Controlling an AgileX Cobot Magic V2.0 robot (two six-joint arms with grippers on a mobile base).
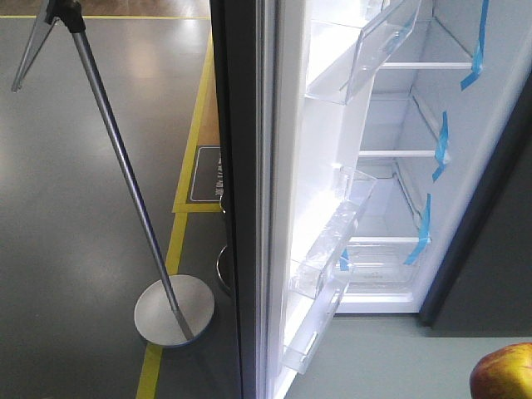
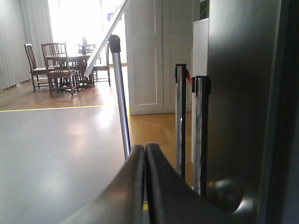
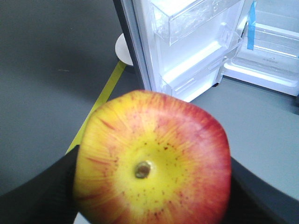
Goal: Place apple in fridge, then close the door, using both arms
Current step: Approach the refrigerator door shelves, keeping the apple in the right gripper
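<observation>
Apple (image 3: 152,161) clamped between right end effector (image 3: 152,186) fingers, dimple to camera, out in front of the fridge (image 1: 399,166), above grey floor (image 3: 46,70). Door (image 1: 234,166) open, clear bins (image 1: 332,241) on its inner side. Left end effector (image 2: 145,182) fingers pressed together, empty, beside door's outer face

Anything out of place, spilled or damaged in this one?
Nothing spilled or broken. The only oddities are the blue tape strips stuck on the fridge inner wall and a silver pole slanting close to the open door. The apple looks intact.
</observation>
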